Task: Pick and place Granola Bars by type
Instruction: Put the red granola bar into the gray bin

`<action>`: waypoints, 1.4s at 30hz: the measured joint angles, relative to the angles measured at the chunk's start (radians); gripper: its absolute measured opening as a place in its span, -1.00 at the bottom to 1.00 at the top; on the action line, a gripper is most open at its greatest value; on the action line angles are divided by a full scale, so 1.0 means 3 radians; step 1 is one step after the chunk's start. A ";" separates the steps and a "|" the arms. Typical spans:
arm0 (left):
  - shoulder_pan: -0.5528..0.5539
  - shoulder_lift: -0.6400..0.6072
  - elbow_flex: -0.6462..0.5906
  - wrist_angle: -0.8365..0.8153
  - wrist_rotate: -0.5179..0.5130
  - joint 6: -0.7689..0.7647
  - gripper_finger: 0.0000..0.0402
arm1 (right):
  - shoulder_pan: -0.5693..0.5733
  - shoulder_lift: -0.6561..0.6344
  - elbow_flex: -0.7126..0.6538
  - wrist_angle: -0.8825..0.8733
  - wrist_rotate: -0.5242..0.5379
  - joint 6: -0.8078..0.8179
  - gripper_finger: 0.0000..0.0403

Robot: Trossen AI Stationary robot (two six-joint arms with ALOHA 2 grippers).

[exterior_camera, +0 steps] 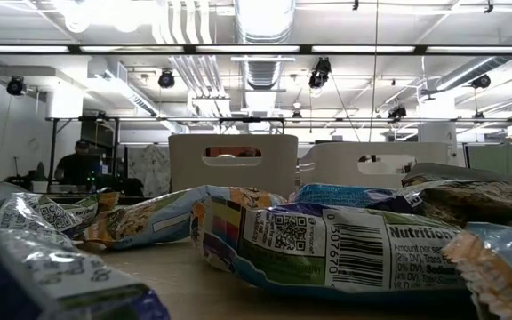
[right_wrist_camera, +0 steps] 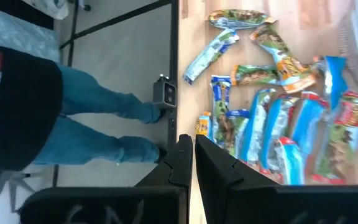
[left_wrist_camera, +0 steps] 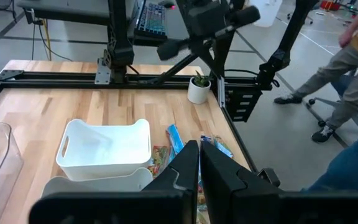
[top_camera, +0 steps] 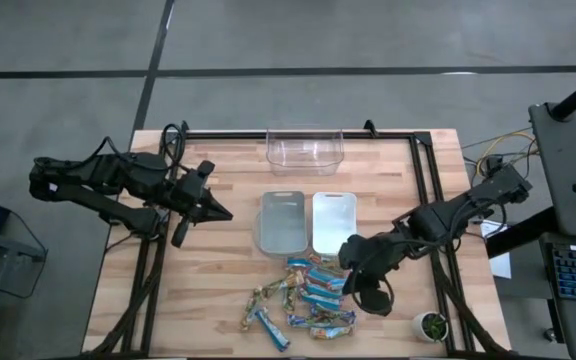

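Note:
Several granola bars (top_camera: pixel 303 295) lie in a loose pile near the table's front edge, some with blue wrappers and some with greenish-gold ones. They also show in the right wrist view (right_wrist_camera: pixel 278 124) and fill the low view (exterior_camera: pixel 327 244). My right gripper (top_camera: pixel 351 262) hovers shut just right of the pile, slanting down, its fingertips (right_wrist_camera: pixel 188 140) holding nothing. My left gripper (top_camera: pixel 223 213) waits shut above the table's left side, its fingers (left_wrist_camera: pixel 199 149) pointing toward the bins.
A grey bin (top_camera: pixel 282 222) and a white bin (top_camera: pixel 333 222) stand side by side behind the pile. A clear bin (top_camera: pixel 304 147) sits at the far edge. A small potted plant (top_camera: pixel 431 325) is at the front right corner. A person's legs (right_wrist_camera: pixel 104 124) stand by the front edge.

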 joint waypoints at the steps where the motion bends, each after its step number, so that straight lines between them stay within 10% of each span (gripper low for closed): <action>1: 0.0000 0.0000 0.0000 0.0000 0.0001 0.0000 -1.00 | 0.0000 0.0000 0.0055 -0.0089 0.0039 -0.0003 -0.94; 14: 0.0000 0.0000 0.0000 -0.0015 0.0001 0.0001 -1.00 | 0.0009 0.0006 0.0731 -0.0900 0.0407 -0.0246 -0.94; 42: 0.0000 -0.0001 -0.0001 -0.0029 -0.0077 0.0029 -1.00 | 0.0006 0.0008 0.0716 -0.1176 0.0383 -0.0640 -0.91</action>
